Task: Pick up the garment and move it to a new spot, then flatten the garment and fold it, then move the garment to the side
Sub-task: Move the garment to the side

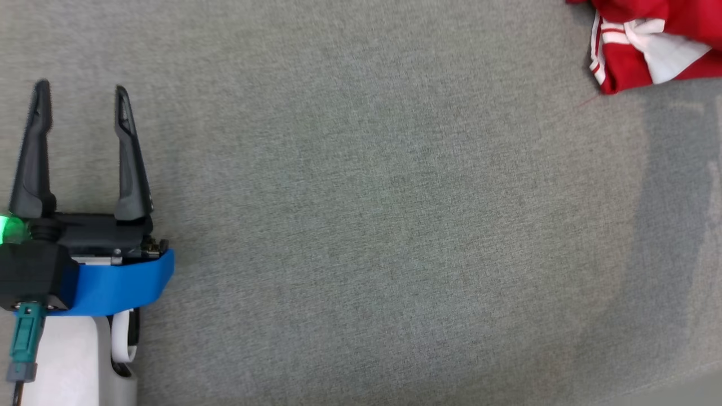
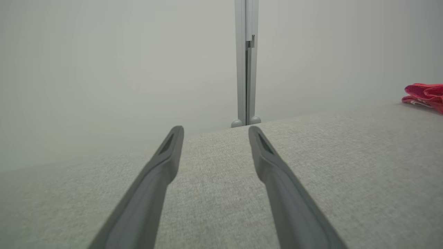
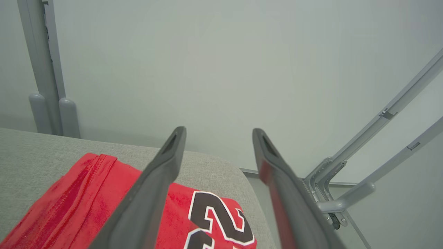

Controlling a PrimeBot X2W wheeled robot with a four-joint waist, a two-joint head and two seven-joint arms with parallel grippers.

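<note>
The garment (image 1: 648,48) is a red jersey with white trim, lying folded at the head view's top right corner on the grey cloth surface (image 1: 366,214). In the right wrist view the garment (image 3: 83,200) lies flat with a black, white-edged number on it, just below my right gripper (image 3: 218,132), whose fingers stand apart above it with nothing between them. My left gripper (image 1: 82,93) is open at the head view's lower left, far from the jersey. From the left wrist, that gripper (image 2: 215,129) hovers over bare cloth, with the garment (image 2: 424,95) small at the right edge.
A pale wall backs the surface, with a grey upright post (image 2: 246,62) behind its far edge. A grey metal frame (image 3: 373,166) slants past the surface's rounded right corner. A soft shadow (image 1: 671,225) falls on the cloth at the right.
</note>
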